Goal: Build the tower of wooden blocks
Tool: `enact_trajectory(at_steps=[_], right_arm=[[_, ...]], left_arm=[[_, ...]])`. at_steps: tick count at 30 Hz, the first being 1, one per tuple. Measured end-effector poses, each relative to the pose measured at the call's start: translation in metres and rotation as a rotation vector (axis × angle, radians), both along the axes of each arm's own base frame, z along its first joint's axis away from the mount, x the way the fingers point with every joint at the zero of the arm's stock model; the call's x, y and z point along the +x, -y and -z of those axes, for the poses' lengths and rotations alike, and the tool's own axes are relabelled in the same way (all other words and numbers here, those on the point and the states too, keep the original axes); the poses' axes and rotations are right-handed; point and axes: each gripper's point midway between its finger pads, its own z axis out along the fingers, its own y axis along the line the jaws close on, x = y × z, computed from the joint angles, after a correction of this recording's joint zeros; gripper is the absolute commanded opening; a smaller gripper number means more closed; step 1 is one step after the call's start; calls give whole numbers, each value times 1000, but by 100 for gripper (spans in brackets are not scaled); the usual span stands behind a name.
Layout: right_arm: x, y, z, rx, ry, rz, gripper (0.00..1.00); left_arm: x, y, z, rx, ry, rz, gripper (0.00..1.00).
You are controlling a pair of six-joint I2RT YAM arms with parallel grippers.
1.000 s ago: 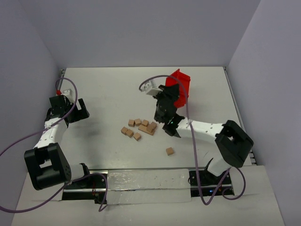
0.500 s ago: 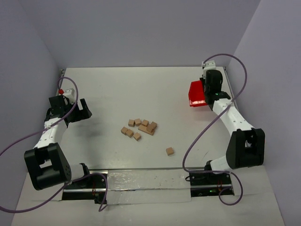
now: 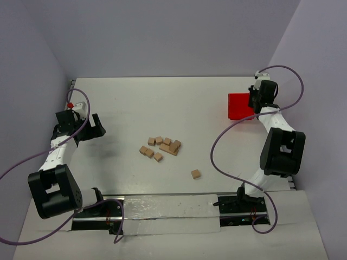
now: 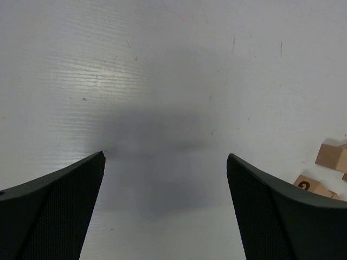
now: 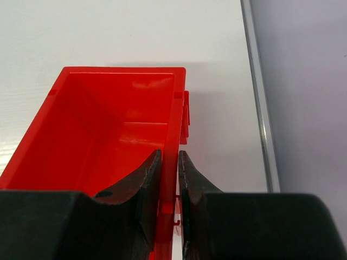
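Several wood blocks [image 3: 161,145] lie loose in a flat cluster at the table's middle, and one block [image 3: 195,174] lies apart to the near right. No tower stands. My left gripper [image 3: 98,125] is open and empty at the left, well away from the cluster. In the left wrist view it [image 4: 166,155] hovers over bare table, with two blocks [image 4: 331,157] at the right edge. My right gripper [image 3: 254,102] is shut on the right wall of the empty red bin [image 3: 238,106]. The right wrist view shows the gripper [image 5: 169,161] pinching the bin's wall [image 5: 176,119].
The bin is held at the far right of the table, close to the metal edge rail [image 5: 260,108] and the side wall [image 3: 303,81]. Purple cables [image 3: 227,135] loop over the right side. The arm bases stand at the near edge.
My right arm has carried the red bin from beside the block cluster to the table's far right and turned it level. The blocks and my left arm have not moved.
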Motion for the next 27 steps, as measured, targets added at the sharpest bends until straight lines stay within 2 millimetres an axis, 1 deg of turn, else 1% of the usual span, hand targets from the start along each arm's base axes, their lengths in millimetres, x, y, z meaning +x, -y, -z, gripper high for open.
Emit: enact_trajectory(at_steps=[4,6,10,13,18,20,24,26,27], right_arm=[[18,13,14,16,-16,-21,0],[28,17,16,16,-9,-34,0],[41,25,16,-1,9,-41,0],[50,34,20,-5,14,-35,0],[67,51,30,-18,7,-28,5],[69,55,39,-23,-11,-30,6],[65,58,58,-30,-57,-40,8],[66,59,58,-37,-64,-48,8],[67,60,57,-41,-69,-51,14]], left_arm=[[0,0,0,1,0,-2,99],[0,-1,1,2,-3,-4,99],[0,-2,3,4,-11,-8,99],[0,-2,7,3,-22,-9,99],[-1,-2,11,0,-37,-11,99],[-1,-3,12,1,-40,-12,99],[-1,-3,13,0,-42,-12,99],[-1,-3,13,0,-42,-12,99],[-1,-3,13,0,-42,-12,99]])
